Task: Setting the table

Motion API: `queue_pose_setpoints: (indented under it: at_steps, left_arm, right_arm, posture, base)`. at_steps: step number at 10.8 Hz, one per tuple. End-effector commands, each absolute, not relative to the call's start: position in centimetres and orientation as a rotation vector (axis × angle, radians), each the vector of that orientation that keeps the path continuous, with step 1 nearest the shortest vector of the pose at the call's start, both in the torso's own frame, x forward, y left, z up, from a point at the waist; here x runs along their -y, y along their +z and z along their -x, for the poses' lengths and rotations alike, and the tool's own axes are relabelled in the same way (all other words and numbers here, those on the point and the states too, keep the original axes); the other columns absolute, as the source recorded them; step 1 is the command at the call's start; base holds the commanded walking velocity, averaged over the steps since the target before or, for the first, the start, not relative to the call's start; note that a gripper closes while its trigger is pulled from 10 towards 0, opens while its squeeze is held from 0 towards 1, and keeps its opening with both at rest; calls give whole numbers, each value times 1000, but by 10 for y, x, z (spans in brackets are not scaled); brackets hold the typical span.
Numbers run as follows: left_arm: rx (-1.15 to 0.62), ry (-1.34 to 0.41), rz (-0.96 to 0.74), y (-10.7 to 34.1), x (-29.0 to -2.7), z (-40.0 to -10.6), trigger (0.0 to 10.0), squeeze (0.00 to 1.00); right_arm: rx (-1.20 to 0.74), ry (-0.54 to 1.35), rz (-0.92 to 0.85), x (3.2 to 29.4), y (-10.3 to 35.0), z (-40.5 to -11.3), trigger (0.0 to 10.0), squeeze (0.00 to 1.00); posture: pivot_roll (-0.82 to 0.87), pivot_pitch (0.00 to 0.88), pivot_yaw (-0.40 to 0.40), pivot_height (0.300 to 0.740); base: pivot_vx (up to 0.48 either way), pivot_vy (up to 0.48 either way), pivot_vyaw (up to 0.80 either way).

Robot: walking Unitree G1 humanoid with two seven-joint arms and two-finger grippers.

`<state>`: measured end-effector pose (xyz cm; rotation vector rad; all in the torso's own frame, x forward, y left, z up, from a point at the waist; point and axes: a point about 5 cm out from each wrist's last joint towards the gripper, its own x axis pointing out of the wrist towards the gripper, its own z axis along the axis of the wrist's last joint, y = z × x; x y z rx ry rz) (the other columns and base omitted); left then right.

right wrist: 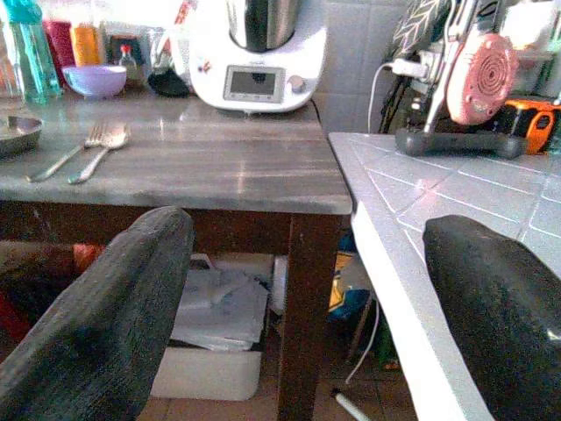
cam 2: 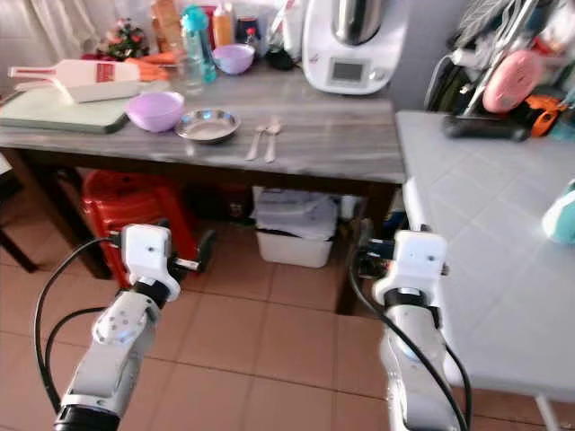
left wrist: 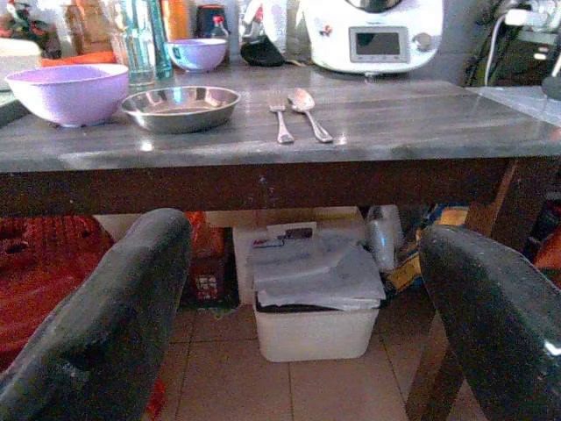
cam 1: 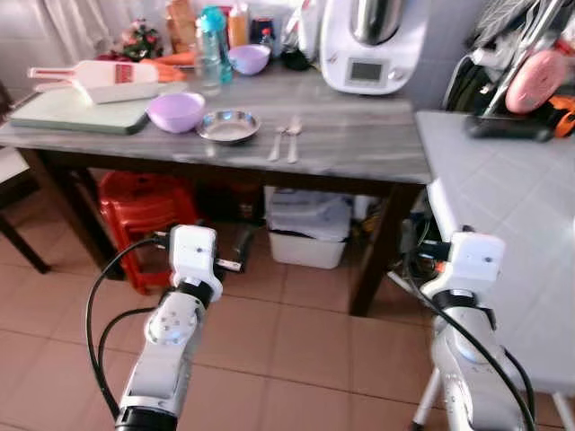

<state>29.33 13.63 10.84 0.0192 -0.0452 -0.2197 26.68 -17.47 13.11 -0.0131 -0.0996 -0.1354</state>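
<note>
A: Nearest, the left gripper (left wrist: 298, 307) and the right gripper (right wrist: 307, 307) are held in front of the table edge, both with fingers spread apart and holding nothing.

B: And the things to set?

A: On the grey streaked table (cam 1: 359, 148), the fork (cam 1: 278, 141) and spoon (cam 1: 294, 136) lie side by side, just beside the steel plate (cam 1: 228, 126). The lilac bowl (cam 1: 176, 111) stands next to it.

B: How will they handle?

A: Probably light, stiff, slippery metal, lying flat; the robot should pinch across the thin handles. Farther back stands a white kitchen machine (cam 1: 373, 45).
</note>
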Motion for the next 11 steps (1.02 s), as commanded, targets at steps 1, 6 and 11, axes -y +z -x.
queue_pose_setpoints:
  at_steps: [1,6,11]
  left_arm:
    - [41,-205,-24,110,-144,-294,10000,0]
    - [37,-221,-18,110,-143,-292,10000,0]
    - [33,-239,-18,110,-141,-292,10000,0]
  right_arm:
    - [98,-107,2,167,132,-269,10000,0]
    - [106,-106,1,167,133,-273,10000,0]
    - [117,-116,-1,167,135,-275,10000,0]
  posture:
    - [56,39,-8,740]
    - [67,40,-9,740]
    - [62,43,-4,740]
  base:
    - [0,-480,0]
    - [0,-480,0]
    - [0,-480,0]
